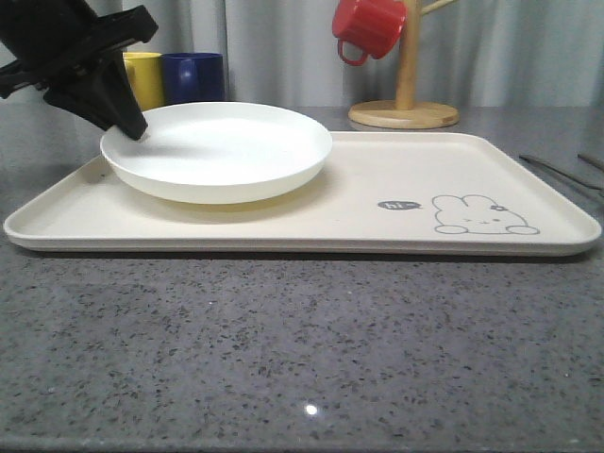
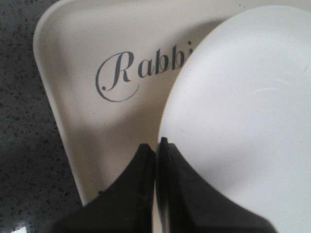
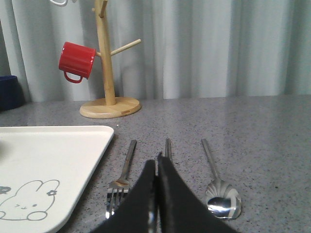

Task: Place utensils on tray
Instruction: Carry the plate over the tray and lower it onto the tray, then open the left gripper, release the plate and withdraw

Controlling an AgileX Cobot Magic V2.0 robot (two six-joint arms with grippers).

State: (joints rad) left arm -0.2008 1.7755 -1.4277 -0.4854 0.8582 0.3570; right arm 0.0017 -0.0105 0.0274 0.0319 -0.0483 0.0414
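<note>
The round white plate (image 1: 222, 151) sits over the left half of the cream tray (image 1: 377, 222), which has a rabbit drawing. My left gripper (image 1: 135, 127) is shut on the plate's left rim. In the left wrist view the rim edge runs between the closed fingertips of that gripper (image 2: 156, 145), with the plate (image 2: 243, 97) covering part of the "Rabbit" script on the tray (image 2: 73, 58). To the right of the tray (image 3: 58, 150), the fork (image 3: 127, 162), knife (image 3: 167, 145) and spoon (image 3: 216, 179) lie parallel on the counter. My right gripper (image 3: 157, 160) hovers shut above the knife, hiding its near part.
A wooden mug stand (image 1: 406, 94) with a red mug (image 1: 368, 28) hanging on it stands behind the tray. Yellow (image 1: 143, 75) and blue (image 1: 193, 75) mugs stand at the back left. Thin utensil handles (image 1: 557, 170) show right of the tray. Speckled grey counter lies in front.
</note>
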